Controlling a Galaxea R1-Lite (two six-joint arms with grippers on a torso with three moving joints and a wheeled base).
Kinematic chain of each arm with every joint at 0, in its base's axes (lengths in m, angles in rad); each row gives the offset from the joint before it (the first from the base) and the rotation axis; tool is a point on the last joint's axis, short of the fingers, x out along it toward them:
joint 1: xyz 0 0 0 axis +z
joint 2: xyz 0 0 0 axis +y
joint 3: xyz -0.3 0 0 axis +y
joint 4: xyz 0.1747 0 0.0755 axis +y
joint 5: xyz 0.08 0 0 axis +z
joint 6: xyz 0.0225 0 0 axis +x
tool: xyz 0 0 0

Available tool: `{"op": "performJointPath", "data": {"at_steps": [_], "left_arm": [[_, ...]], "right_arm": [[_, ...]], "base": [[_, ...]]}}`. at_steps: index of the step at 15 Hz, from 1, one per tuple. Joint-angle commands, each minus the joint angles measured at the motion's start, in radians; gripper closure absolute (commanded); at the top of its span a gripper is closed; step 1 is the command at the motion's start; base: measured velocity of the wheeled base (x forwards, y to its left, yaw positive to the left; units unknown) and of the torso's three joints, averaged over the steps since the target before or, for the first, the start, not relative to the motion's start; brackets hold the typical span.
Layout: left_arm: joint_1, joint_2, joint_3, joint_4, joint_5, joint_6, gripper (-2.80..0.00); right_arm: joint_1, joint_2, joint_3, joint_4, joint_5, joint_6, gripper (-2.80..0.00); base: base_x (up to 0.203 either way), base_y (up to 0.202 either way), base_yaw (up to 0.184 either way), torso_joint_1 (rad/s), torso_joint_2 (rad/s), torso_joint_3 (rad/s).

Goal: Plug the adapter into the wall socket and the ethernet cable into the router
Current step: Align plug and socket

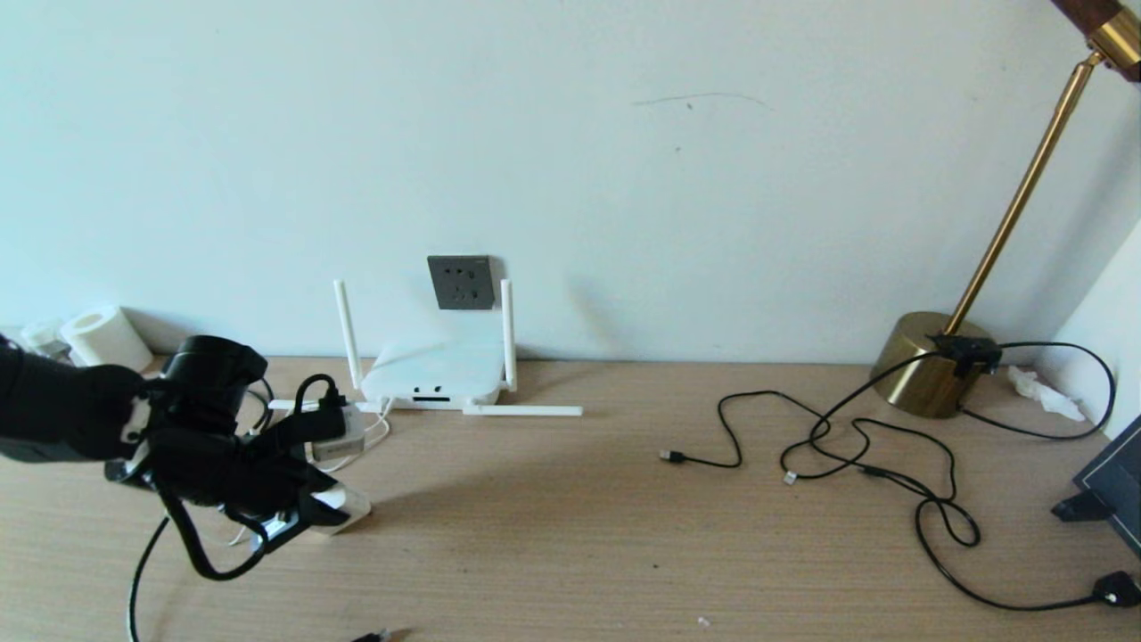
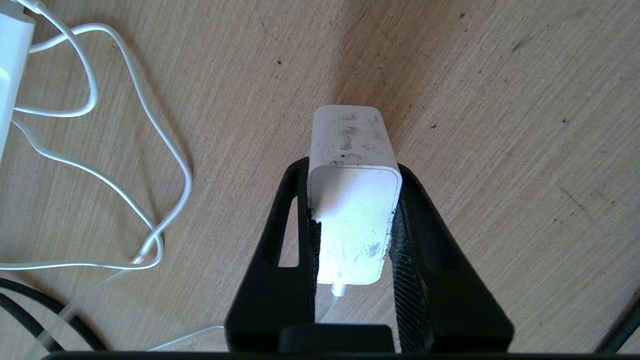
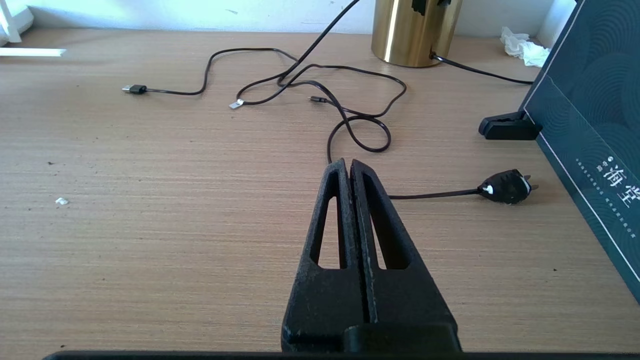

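Left gripper (image 2: 350, 180) clamps adapter (image 2: 352, 200) near surface's left edge (socket (image 1: 461, 282) empty); right gripper (image 3: 348, 172) closed, idle; ethernet cable unplugged.

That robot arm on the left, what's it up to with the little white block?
The left gripper is shut on the adapter, a small white power plug, low over the wooden desk. The wall socket above the router has nothing plugged in yet. The right gripper is shut and holds nothing, hovering near loose black cords.
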Motion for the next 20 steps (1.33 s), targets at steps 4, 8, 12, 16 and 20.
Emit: {"op": "performJointPath", "data": {"at_steps": [4,8,12,16,20], "left_arm": [[0.000,-0.056,0.058,-0.150,-0.075,-0.046,0.00],[-0.035,-0.259,-0.019,-0.194,-0.173,-0.641,0.00],[-0.083,-0.324,-0.079,-0.259,0.026,-1.194,0.00],[-0.268,-0.196,0.120,-0.777,0.366,-1.342,0.00],[-0.406,0.020,0.209,-1.184,0.596,-1.329,0.00]], "right_arm": [[0.000,0.000,0.000,-0.001,0.000,0.000,0.00],[0.000,0.000,0.000,-0.001,0.000,0.000,0.00],[0.000,0.000,0.000,0.000,0.000,0.000,0.00],[0.000,0.000,0.000,-0.001,0.000,0.000,0.00],[0.000,0.000,0.000,0.000,0.000,0.000,0.00]], "base": [[0.000,0.000,0.000,0.000,0.00,0.000],[0.000,0.000,0.000,0.000,0.00,0.000],[0.000,0.000,0.000,0.000,0.00,0.000],[0.000,0.000,0.000,0.000,0.00,0.000],[0.000,0.000,0.000,0.000,0.00,0.000]]}}
